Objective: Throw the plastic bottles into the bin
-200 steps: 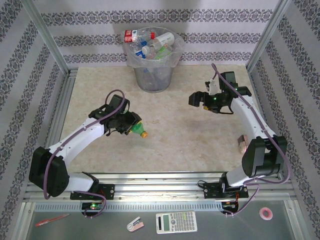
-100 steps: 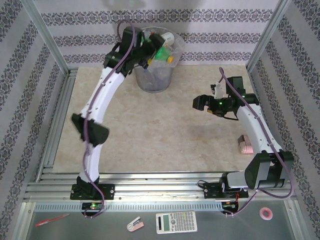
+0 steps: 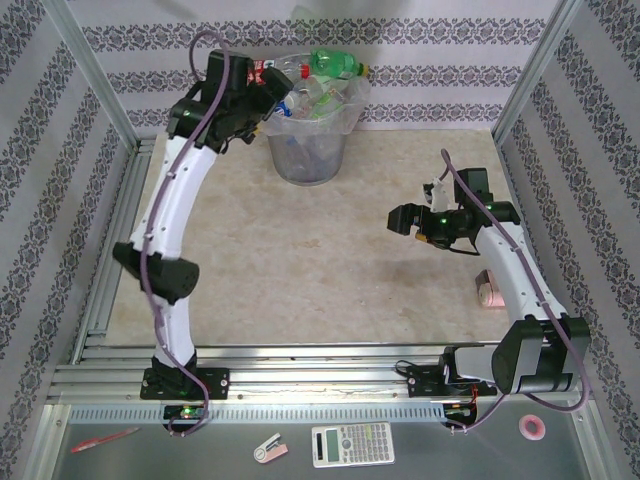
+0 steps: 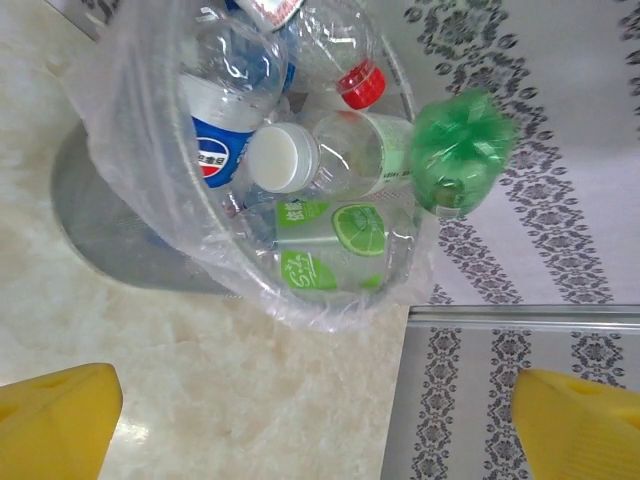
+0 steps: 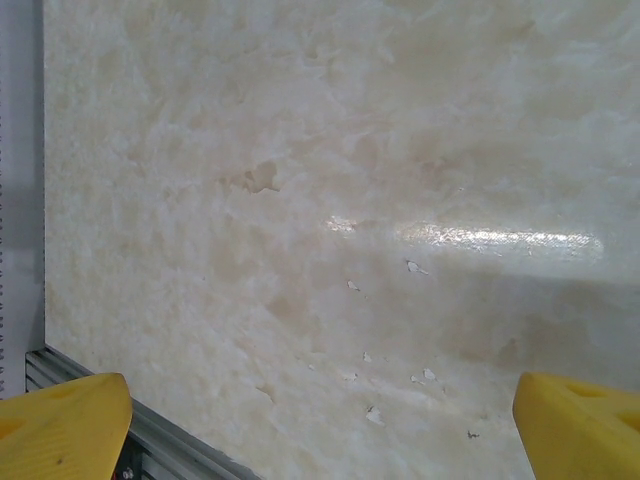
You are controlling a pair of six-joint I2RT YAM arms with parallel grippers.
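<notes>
- Left gripper: jaws wide apart, holding nothing, raised beside the near-left rim of the bin.
- Bin: at the table's far edge, against the patterned wall, heaped with plastic bottles above its rim.
- Green bottle: blurred, at the bin's far rim; resting or airborne cannot be told.
- Clear bag liner: bulges over the rim, between the left gripper and the heap.
- Right gripper: jaws wide apart, empty, over bare table at mid-right.
- Pink object: beside the right forearm.
- Front shelf: calculator, red pen, tape roll.
</notes>
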